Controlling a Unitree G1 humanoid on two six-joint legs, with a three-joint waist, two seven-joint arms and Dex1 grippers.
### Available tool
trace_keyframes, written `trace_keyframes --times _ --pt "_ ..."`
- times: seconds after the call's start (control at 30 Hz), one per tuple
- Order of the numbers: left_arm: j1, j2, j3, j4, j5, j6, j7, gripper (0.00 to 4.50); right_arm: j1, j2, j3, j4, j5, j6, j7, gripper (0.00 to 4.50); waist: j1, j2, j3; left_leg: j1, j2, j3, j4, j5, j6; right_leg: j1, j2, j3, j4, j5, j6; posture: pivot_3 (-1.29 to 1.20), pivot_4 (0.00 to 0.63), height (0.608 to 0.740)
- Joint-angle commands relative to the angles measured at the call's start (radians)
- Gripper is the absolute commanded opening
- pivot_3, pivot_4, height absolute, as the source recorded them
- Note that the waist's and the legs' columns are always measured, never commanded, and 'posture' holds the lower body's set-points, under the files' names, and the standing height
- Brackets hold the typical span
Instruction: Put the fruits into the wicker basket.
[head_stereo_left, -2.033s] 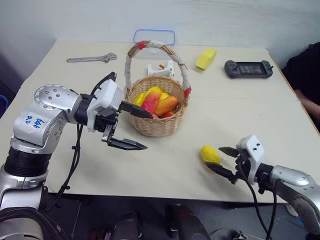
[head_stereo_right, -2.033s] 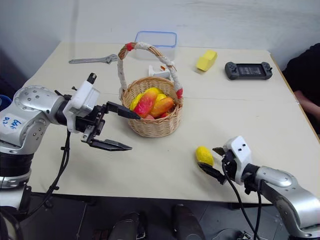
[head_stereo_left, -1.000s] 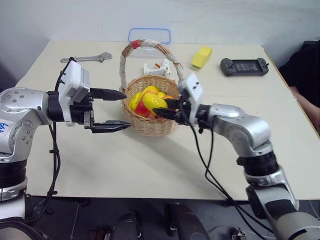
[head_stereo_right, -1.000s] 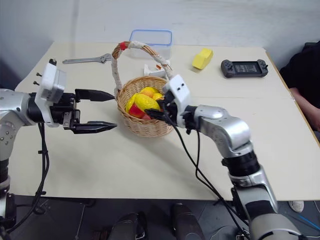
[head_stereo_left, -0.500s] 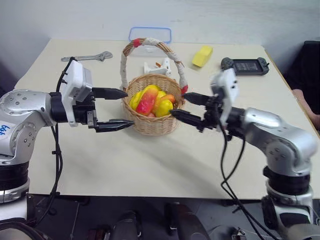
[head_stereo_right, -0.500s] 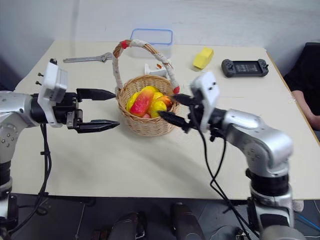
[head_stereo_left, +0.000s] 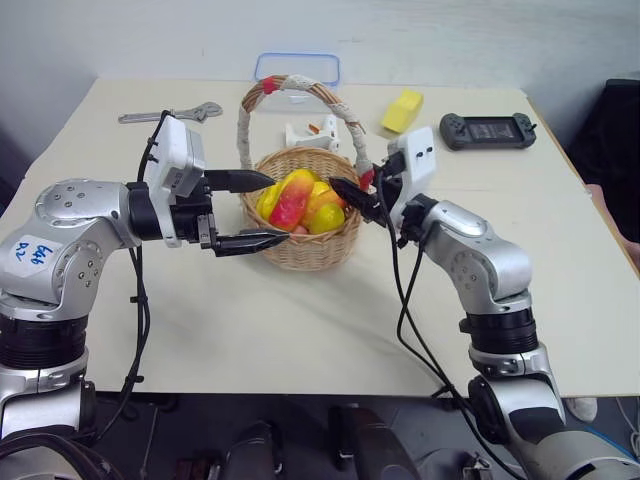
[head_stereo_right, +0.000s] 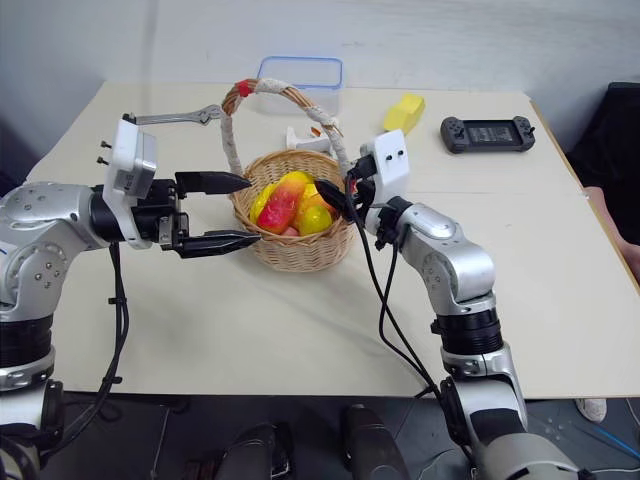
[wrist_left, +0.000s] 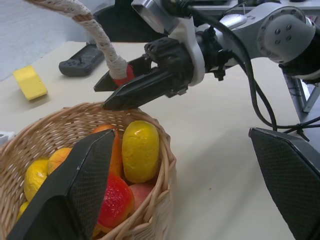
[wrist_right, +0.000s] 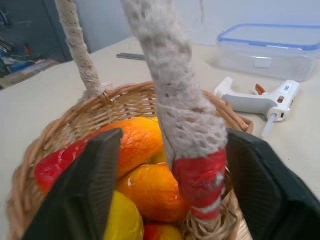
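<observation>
The table spreads wide and pale, and at its middle sits the wicker basket, upright, white-wrapped handle arching over it. Both fruits are in there: the red-to-yellow mango lies tilted across the pile, the bumpy lemon just beside it toward the right rim, other orange and yellow fruit packed underneath.

On the near-left side, the left gripper hangs level with its fingers spread wide, tips at the basket's rim, holding nothing. On the opposite side, the right gripper has its two fingers apart and straddling the foot of the handle, where the red wrap meets the rim; I cannot tell whether they touch it.

Farther back stand a clear blue-rimmed box, a game controller, a wrench, a white glue gun and a yellow sponge.
</observation>
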Motion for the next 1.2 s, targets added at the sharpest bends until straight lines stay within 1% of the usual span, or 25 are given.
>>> trace_keyframes --times 0.03,0.13,0.17,0.2,0.27,0.33,0.4,0.5,0.53,0.63,0.73,0.8,0.87,0.93,0.97,1.07,1.13,1.2 --pt "-0.020 0.005 0.024 -0.023 -0.012 -0.010 0.008 4.50 -0.002 0.012 -0.013 -0.039 -0.010 -0.056 0.005 1.61 0.000 0.000 0.000 0.000 0.000 0.000 0.000 0.000 0.000 0.000 0.000 0.000 0.000 0.000 0.000 0.00 0.150 0.740" --pt "-0.014 0.000 0.024 -0.029 -0.016 -0.011 0.011 4.50 0.026 -0.002 0.003 -0.077 -0.041 -0.085 0.014 0.55 0.000 0.000 0.000 0.000 0.000 0.000 0.000 0.000 0.000 0.000 0.000 0.000 0.000 0.000 0.000 0.00 0.150 0.740" --pt "-0.015 -0.004 0.021 -0.029 -0.017 -0.010 0.012 4.50 0.038 -0.006 -0.005 -0.095 -0.042 -0.089 0.014 0.30 0.000 0.000 0.000 0.000 0.000 0.000 0.000 0.000 0.000 0.000 0.000 0.000 0.001 0.000 0.000 0.00 0.150 0.740" --pt "-0.017 -0.009 0.019 -0.027 -0.018 -0.012 0.014 4.50 0.049 -0.012 -0.018 -0.117 -0.034 -0.088 0.016 0.23 0.000 0.000 0.000 0.000 0.000 0.000 0.000 0.000 0.000 0.000 0.000 0.000 0.001 0.000 0.000 0.00 0.150 0.740" --pt "-0.020 -0.023 0.012 -0.017 -0.013 -0.018 0.019 4.50 0.072 -0.035 -0.053 -0.172 -0.015 -0.090 0.027 0.23 0.001 0.000 0.000 0.000 0.000 0.000 0.000 0.000 -0.001 0.000 0.000 0.000 0.001 0.000 0.000 0.00 0.150 0.740" --pt "-0.022 -0.034 0.004 -0.008 0.002 -0.033 0.021 4.50 0.093 -0.082 -0.097 -0.216 -0.024 -0.091 0.016 0.23 0.002 0.000 0.000 0.000 0.000 0.000 0.000 0.000 -0.001 0.000 0.000 0.000 0.001 0.000 0.000 0.00 0.150 0.740" --pt "-0.033 -0.047 -0.002 0.006 0.011 -0.047 0.022 4.50 0.121 -0.163 -0.163 -0.248 -0.037 -0.067 0.005 0.23 0.004 0.000 0.000 0.000 0.000 0.000 0.000 0.000 0.000 0.000 0.000 0.000 0.001 0.000 0.000 0.00 0.150 0.740" --pt "-0.051 -0.061 -0.008 0.033 0.018 -0.065 0.019 4.50 0.173 -0.277 -0.282 -0.276 -0.009 -0.045 0.024 0.23 0.018 0.000 0.000 0.000 0.000 0.000 0.000 0.000 0.000 0.000 0.000 0.000 0.000 0.000 0.000 0.00 0.150 0.740" --pt "-0.057 -0.071 -0.009 0.044 0.022 -0.077 0.024 4.50 0.198 -0.314 -0.330 -0.273 0.000 -0.044 0.036 0.23 0.023 0.000 0.000 0.001 -0.001 0.000 0.000 0.000 0.000 0.000 0.000 0.000 0.000 0.000 0.000 0.00 0.150 0.740" --pt "-0.068 -0.091 -0.018 0.077 0.041 -0.111 0.025 4.50 0.278 -0.395 -0.419 -0.241 -0.006 -0.066 0.061 0.23 0.029 0.000 0.000 0.001 0.000 0.000 0.000 0.000 0.000 0.000 0.000 0.000 0.000 0.000 0.000 0.00 0.150 0.740" --pt "-0.079 -0.103 -0.032 0.108 0.059 -0.133 0.011 4.50 0.360 -0.423 -0.494 -0.202 -0.016 -0.104 0.065 0.23 0.024 0.001 0.000 0.001 0.000 0.000 0.000 0.000 0.000 0.001 0.001 0.001 0.000 0.000 0.000 0.00 0.150 0.740" --pt "-0.090 -0.112 -0.038 0.125 0.062 -0.143 0.007 4.50 0.405 -0.417 -0.536 -0.189 -0.005 -0.114 0.058 0.23 0.021 0.001 0.001 0.001 0.000 0.001 0.000 0.000 0.000 0.001 0.001 0.001 0.000 0.000 0.001 0.00 0.150 0.740" --pt "-0.099 -0.118 -0.040 0.137 0.058 -0.142 0.000 4.50 0.444 -0.405 -0.564 -0.196 0.016 -0.112 0.055 0.23 0.020 0.005 0.001 0.002 0.000 0.001 0.000 0.001 -0.001 0.001 0.002 0.001 0.001 0.000 0.001 0.00 0.150 0.740" --pt "-0.109 -0.120 -0.045 0.150 0.050 -0.128 -0.013 4.50 0.484 -0.392 -0.591 -0.210 0.055 -0.089 0.061 0.95 0.022 0.005 0.001 0.003 0.000 0.001 0.000 0.001 -0.001 0.001 0.002 0.001 0.002 0.000 0.001 0.00 0.150 0.740" --pt "-0.112 -0.117 -0.052 0.155 0.047 -0.118 -0.025 4.50 0.507 -0.381 -0.619 -0.219 0.092 -0.065 0.063 1.13 0.023 0.005 0.001 0.003 0.000 0.000 0.000 0.001 -0.002 0.001 0.002 0.001 0.002 0.000 0.001 0.00 0.150 0.740" --pt "-0.115 -0.114 -0.056 0.160 0.044 -0.102 -0.045 4.50 0.575 -0.384 -0.716 -0.258 0.182 -0.019 0.074 2.14 0.027 0.006 0.001 0.003 0.000 0.000 0.000 0.001 -0.002 0.001 0.003 0.001 0.002 0.000 0.001 0.00 0.150 0.740" --pt "-0.115 -0.111 -0.050 0.160 0.035 -0.090 -0.056 4.50 0.642 -0.429 -0.805 -0.293 0.248 0.014 0.121 2.87 0.028 0.007 0.001 0.003 0.000 0.000 0.000 0.001 -0.002 0.002 0.002 0.001 0.001 0.000 0.001 0.00 0.150 0.740" --pt "-0.116 -0.102 -0.048 0.163 0.030 -0.082 -0.073 4.50 0.715 -0.501 -0.913 -0.317 0.307 0.034 0.210 3.48 0.029 0.009 0.001 0.003 0.000 0.000 0.000 0.001 -0.002 0.002 0.002 0.001 0.001 0.000 0.001 0.00 0.150 0.740"
